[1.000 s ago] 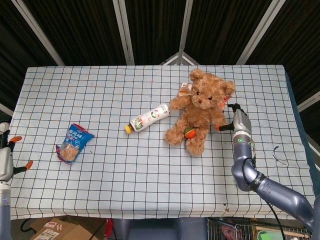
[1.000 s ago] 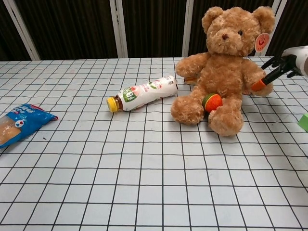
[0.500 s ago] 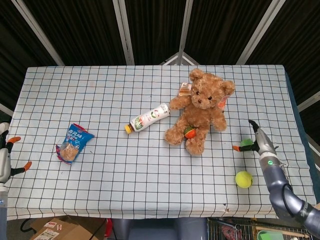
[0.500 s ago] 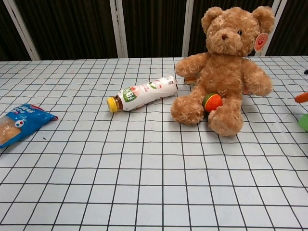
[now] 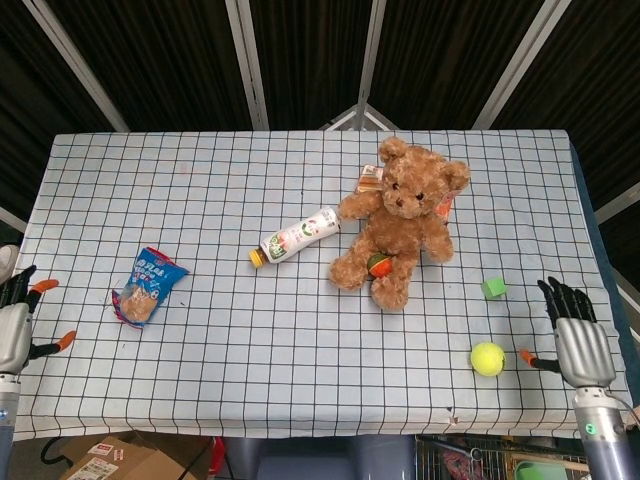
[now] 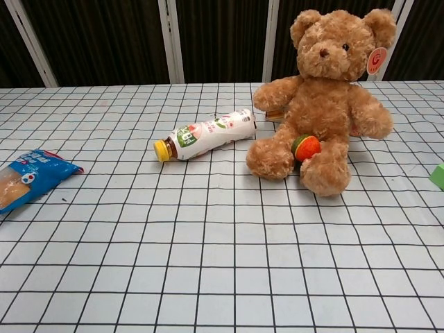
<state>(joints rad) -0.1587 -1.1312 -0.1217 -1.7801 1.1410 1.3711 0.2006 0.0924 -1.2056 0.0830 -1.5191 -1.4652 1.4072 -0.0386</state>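
Teddy bear [image 5: 400, 225]: sits right of centre on the checked table [image 5: 200, 180], at 11 o'clock from the right hand [image 5: 578, 340]. A second ago that hand touched the bear's arm; now it is back at the table's 4 o'clock edge, fingers spread and holding nothing, so the bear sits free. The bear has not moved. It faces the robot, head to 12 o'clock and legs to 6–7; long axis near upright. Left hand [image 5: 15, 325]: fingers apart, empty, at the 8 o'clock edge. Tennis ball [image 5: 487, 358] lies nearest the right hand.
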